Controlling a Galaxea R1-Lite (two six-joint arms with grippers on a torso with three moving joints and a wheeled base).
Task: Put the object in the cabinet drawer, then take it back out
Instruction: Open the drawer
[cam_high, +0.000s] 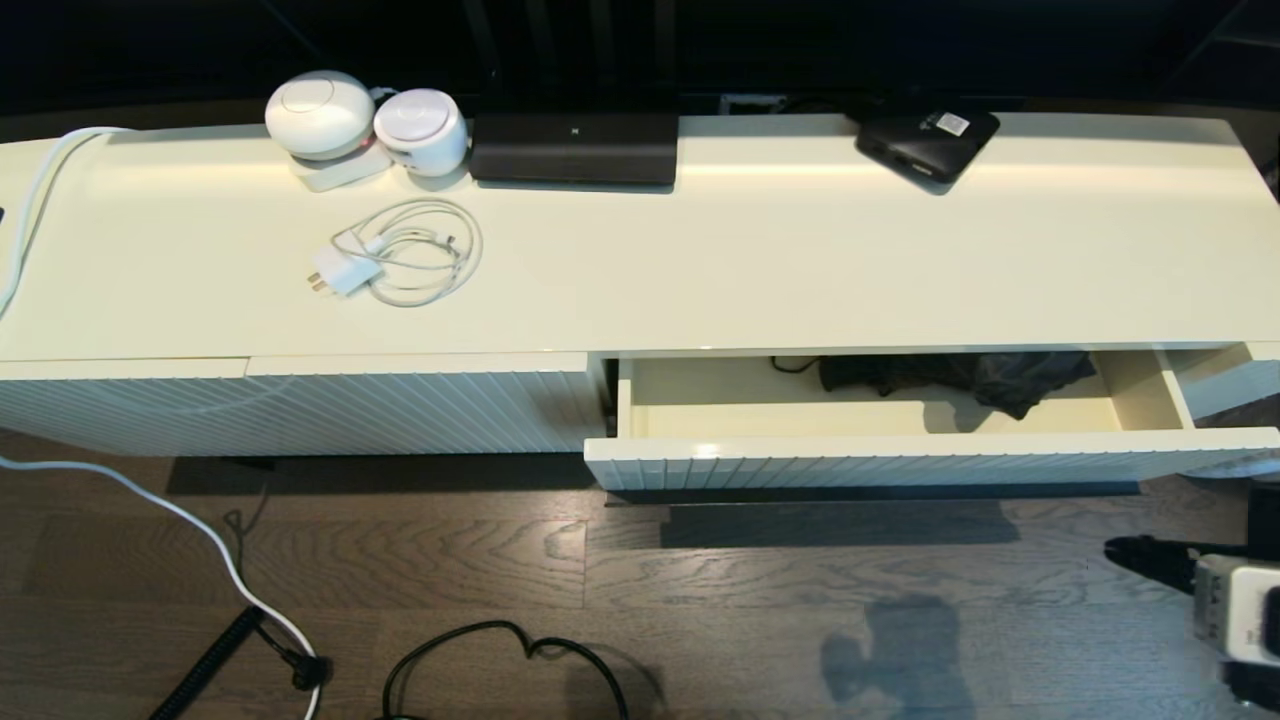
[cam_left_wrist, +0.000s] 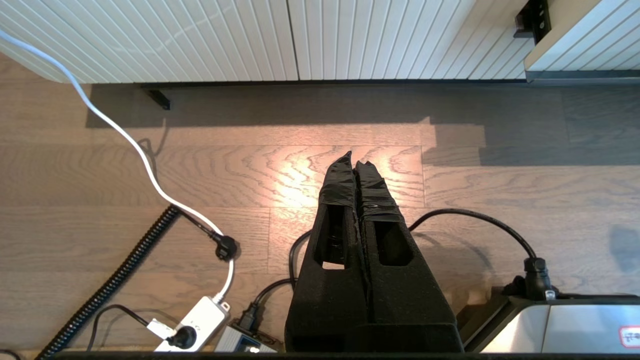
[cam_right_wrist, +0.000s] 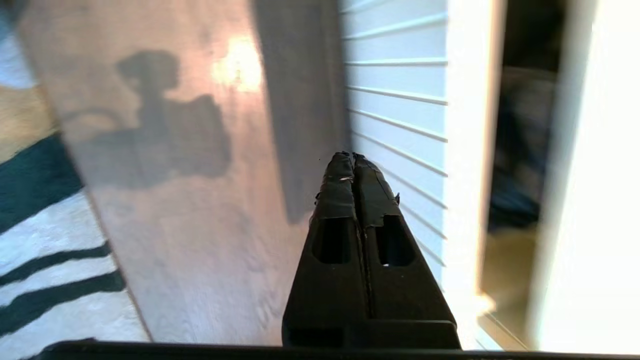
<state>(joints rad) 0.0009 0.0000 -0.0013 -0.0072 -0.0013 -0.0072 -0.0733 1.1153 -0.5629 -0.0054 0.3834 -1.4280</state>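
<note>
One half of the task appears complete: the cabinet drawer (cam_high: 900, 455) stands pulled open on the right of the long cream cabinet, and the umbrella (cam_high: 960, 378) lies inside along its back edge, partly under the cabinet top. Retrieval remains outstanding. The right end effector (cam_right_wrist: 353, 159), fingers pressed together and empty, sits low over the floor just beside the drawer's ribbed front; the left end effector (cam_left_wrist: 356, 162), likewise pressed together and empty, is parked over the floor before the cabinet.
</note>
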